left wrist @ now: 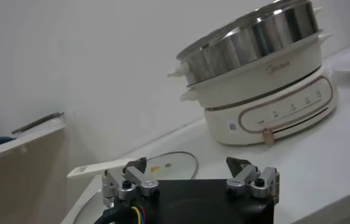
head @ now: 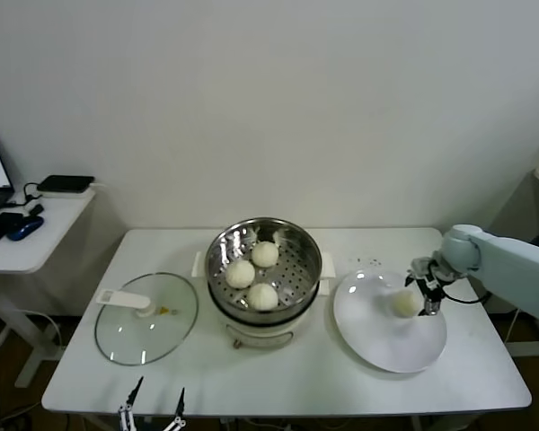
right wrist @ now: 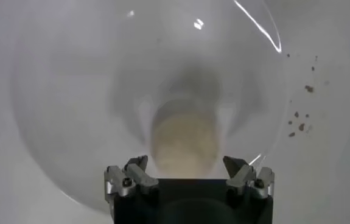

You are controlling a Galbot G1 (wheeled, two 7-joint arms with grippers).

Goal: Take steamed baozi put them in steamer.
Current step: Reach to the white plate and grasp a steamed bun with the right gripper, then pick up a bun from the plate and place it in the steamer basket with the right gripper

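Three baozi [head: 252, 274] fill the steamer [head: 307, 260]; wrist view shows right pincer [right wrist: 187, 167] apparently spread astride the fourth [right wrist: 184, 143].

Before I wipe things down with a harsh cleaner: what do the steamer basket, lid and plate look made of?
Steamer basket: apparently polished stainless steel, mirror-bright with a perforated floor. Its cooker base: glossy cream-white, probably plastic or enamelled. Lid: clear glass, since the table shows through it, with a white handle, likely plastic. Plate: smooth glossy white, either ceramic or melamine.
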